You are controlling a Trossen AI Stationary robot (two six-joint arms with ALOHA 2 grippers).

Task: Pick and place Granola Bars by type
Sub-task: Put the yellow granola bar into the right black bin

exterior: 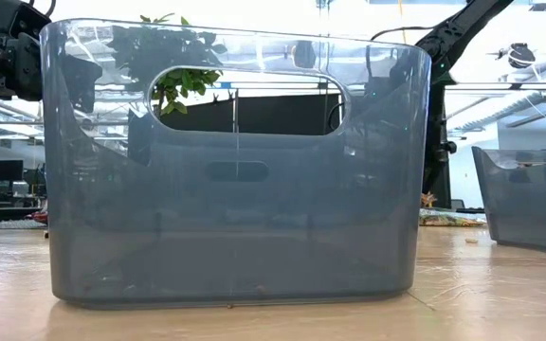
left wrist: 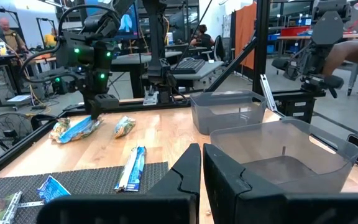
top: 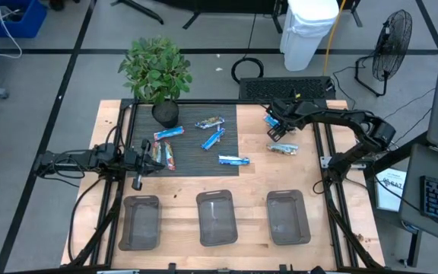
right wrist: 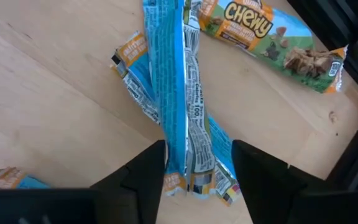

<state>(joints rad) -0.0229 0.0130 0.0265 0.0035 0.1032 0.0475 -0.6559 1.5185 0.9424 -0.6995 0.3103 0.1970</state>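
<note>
Several granola bars lie on the dark mat point(top: 204, 148): blue ones point(top: 213, 138) point(top: 234, 160) and a red and dark pair point(top: 166, 156). More lie on the wood to the right: blue bars point(top: 271, 119) and a Chewy bar point(top: 282, 148). My right gripper point(right wrist: 199, 155) is open and low over two crossed blue bars. Its fingers stand on either side of the upper bar point(right wrist: 173, 74), which lies across the lower bar point(right wrist: 135, 68). The Chewy bar point(right wrist: 266, 37) lies beyond them. My left gripper point(left wrist: 201, 180) is shut and waits by the mat's left edge point(top: 149, 156). My right gripper comes from above, pointing down, with its fingers across the upper blue bar near one end point(right wrist: 188, 158). One finger point(right wrist: 157, 162) stands at the bar's edge. I cannot tell whether it touches the bar. The bar rests on the other blue bar.
Three clear bins stand along the near edge point(top: 141, 222) point(top: 217, 218) point(top: 287, 217); the middle one fills the low view point(exterior: 235, 170). A potted plant point(top: 158, 72) stands at the mat's far left corner. People show in the room beyond the table.
</note>
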